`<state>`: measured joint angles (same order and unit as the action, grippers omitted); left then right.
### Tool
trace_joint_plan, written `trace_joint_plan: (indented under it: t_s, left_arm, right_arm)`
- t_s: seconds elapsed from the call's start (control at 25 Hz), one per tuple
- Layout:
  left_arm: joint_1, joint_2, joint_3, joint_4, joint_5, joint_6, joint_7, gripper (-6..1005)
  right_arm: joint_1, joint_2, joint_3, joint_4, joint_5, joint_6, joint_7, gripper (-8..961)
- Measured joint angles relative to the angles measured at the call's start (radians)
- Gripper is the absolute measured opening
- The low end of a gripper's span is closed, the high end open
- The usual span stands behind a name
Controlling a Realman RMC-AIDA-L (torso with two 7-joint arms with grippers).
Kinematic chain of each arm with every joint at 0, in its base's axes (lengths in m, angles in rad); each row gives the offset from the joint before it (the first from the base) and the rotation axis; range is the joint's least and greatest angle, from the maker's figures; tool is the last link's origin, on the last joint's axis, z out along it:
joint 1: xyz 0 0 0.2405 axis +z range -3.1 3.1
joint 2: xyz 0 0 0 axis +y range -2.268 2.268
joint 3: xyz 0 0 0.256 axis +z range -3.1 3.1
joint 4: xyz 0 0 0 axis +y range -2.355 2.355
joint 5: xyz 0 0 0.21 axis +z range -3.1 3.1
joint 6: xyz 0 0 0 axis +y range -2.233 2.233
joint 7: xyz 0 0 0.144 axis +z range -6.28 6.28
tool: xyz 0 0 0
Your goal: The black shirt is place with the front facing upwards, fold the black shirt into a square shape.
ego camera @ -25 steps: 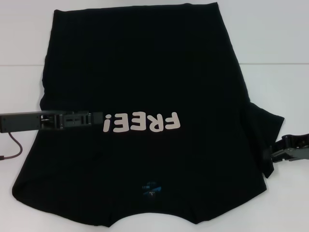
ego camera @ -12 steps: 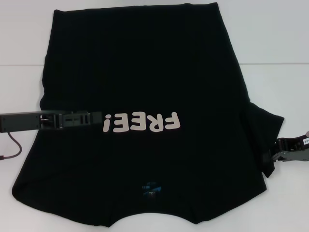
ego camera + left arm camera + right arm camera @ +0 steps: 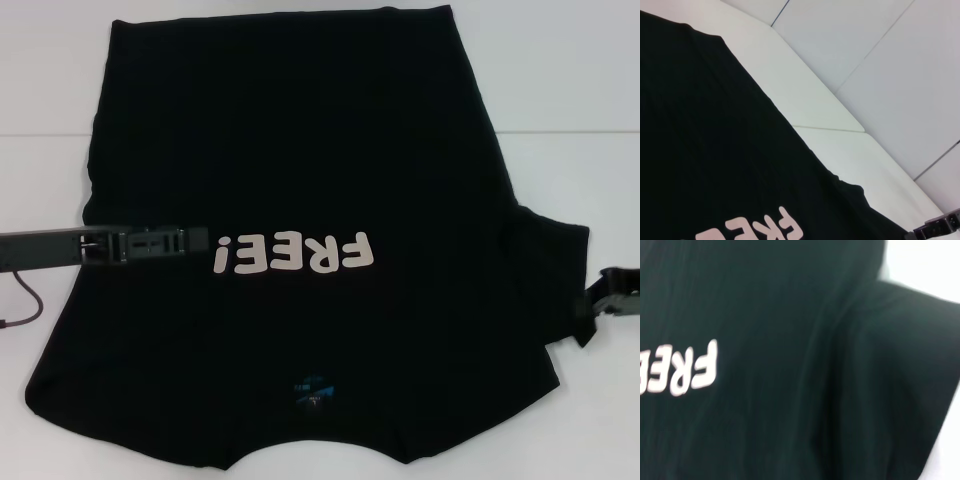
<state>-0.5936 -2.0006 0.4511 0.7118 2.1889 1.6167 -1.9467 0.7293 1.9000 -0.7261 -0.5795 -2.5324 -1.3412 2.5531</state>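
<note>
The black shirt [image 3: 300,150] lies spread front-up on the white table, with its pale "FREE!" letters [image 3: 292,254] upside down in the head view. A small blue neck label [image 3: 312,390] sits near the front edge. My left gripper [image 3: 198,243] reaches in from the left, well above the shirt just beside the letters. My right gripper [image 3: 590,305] is at the table's right side, shut on the corner of the shirt's right sleeve [image 3: 548,270], which is drawn outward. The right wrist view shows the sleeve [image 3: 900,370] and the letters [image 3: 690,367] close up.
The white table [image 3: 560,80] shows bare at the back right and along the left. A dark cable [image 3: 22,305] hangs under the left arm. In the left wrist view the right gripper [image 3: 940,230] shows far off past the shirt [image 3: 715,150].
My right gripper has moved right and slightly up, pulling the sleeve outward so it spreads wider. The left gripper has drawn back slightly to the left.
</note>
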Motion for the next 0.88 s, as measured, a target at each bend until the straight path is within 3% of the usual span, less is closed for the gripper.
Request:
trace_joint_plan:
  t_s: [0.6,0.88]
  left_arm:
    - [0.01,-0.003,-0.029,0.0,-0.028,0.013,0.0,754]
    - [0.019,-0.001,-0.029,0.0,-0.064,0.022,0.0,753]
  right_arm:
    - [-0.013,-0.061,0.087,-0.003,0.006,0.046,0.015,12]
    - [-0.015,-0.069,0.127,-0.015,0.007,0.046,0.015,12]
